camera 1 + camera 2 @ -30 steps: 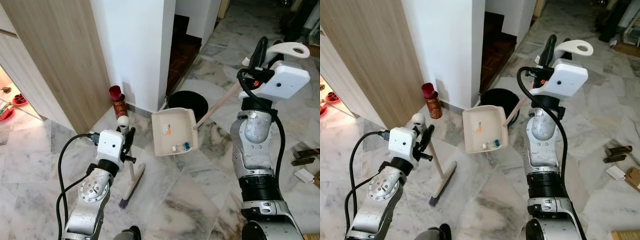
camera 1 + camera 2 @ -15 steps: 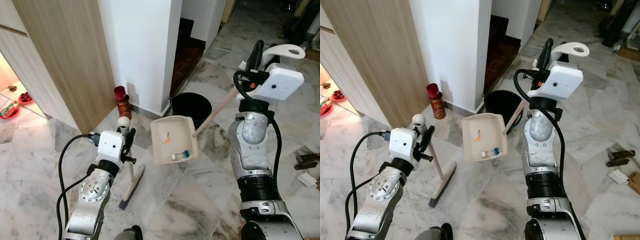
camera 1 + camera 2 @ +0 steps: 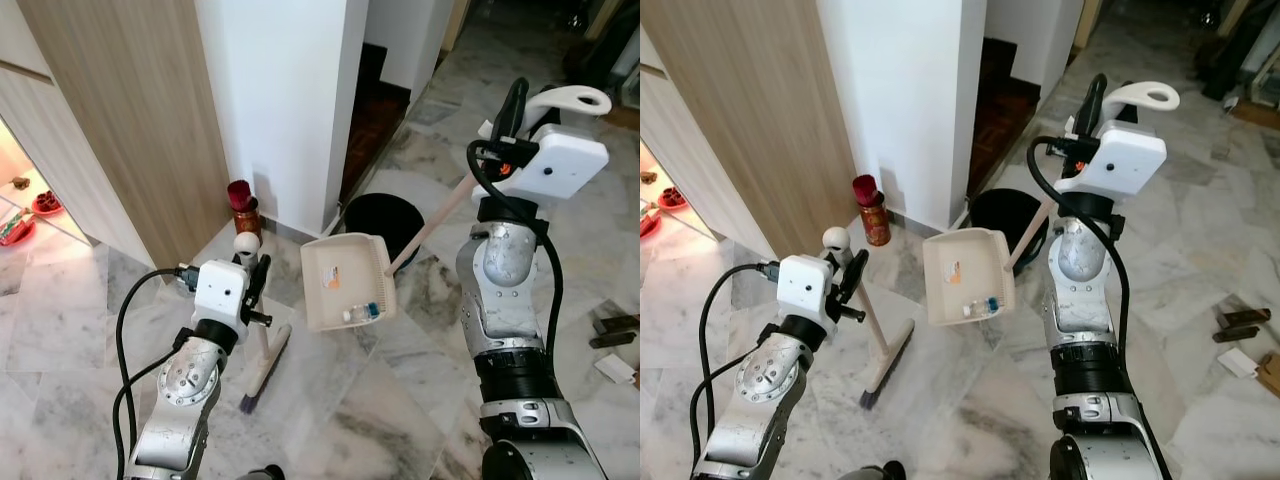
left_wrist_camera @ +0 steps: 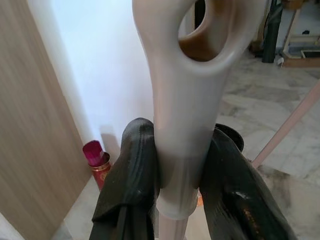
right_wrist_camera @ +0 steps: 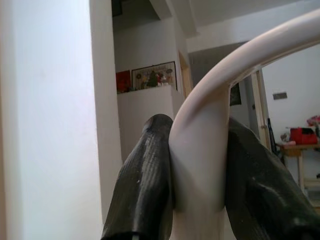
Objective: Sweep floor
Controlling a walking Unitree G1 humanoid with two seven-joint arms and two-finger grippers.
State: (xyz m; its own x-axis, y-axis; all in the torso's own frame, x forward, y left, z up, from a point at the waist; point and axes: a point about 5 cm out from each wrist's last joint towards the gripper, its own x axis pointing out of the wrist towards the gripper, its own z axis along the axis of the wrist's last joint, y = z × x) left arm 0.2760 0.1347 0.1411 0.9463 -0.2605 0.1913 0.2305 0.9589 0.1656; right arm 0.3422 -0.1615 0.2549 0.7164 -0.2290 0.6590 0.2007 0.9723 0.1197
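Broom (image 3: 262,345) first: the short cream-handled broom with dark bristles stands almost upright on the grey-veined marble floor (image 3: 380,410), its head resting on the tiles just in front of my left arm, and my left gripper (image 4: 177,175) is clamped around the top of its handle, one black finger (image 4: 131,175) pressed against each side just below the hanging loop. My right gripper (image 5: 197,170) is raised high and closed tight on the curved white grip of the long-handled cream plastic dustpan (image 3: 346,281), whose pale pole slants down from my right hand to the pan. The pan hangs above the floor between my two arms, tilted so its open tray faces up toward my head, with a small clear bottle with a blue cap (image 3: 362,312) lying near its lower edge and an orange scrap (image 3: 329,281) higher up on the tray. Just behind the pan, a round black bin (image 3: 381,217) stands on the floor at the foot of the white wall corner (image 3: 290,100). To my left of that corner, a red cylindrical tin with a dark red top (image 3: 243,210) stands on the floor against the wall, beside a light wooden panel (image 3: 120,120). Behind the white corner, dark wooden stair steps (image 3: 375,105) rise into shadow.
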